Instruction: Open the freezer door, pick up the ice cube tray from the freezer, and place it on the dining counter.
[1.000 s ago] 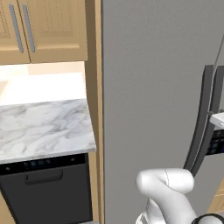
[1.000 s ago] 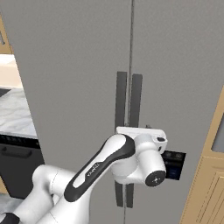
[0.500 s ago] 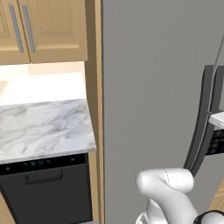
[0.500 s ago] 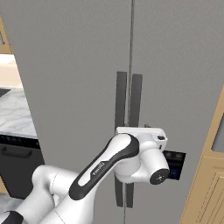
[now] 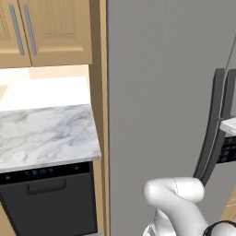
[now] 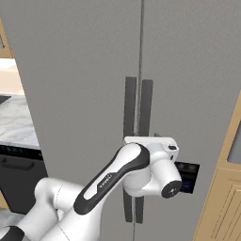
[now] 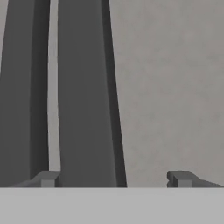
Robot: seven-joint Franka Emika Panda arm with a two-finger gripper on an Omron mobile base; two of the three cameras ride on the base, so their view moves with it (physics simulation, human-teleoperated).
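Observation:
The freezer door is shut; it is the grey door with the small dark button panel. Its long dark handle runs beside the twin door's handle. In the hand view my gripper is open and close to the door, with the freezer door's handle standing between the two fingertips, nearer the left one. My white hand covers the middle of both handles. The ice cube tray is hidden behind the shut door. The dining counter is out of view.
The plain grey twin door is shut to the left. Further left a small marble top lies over a black appliance, with wooden cabinets above. A wood cabinet flanks the fridge on the right.
My hand has shifted slightly at the handles and sits a little closer to the door. Both doors have stayed shut.

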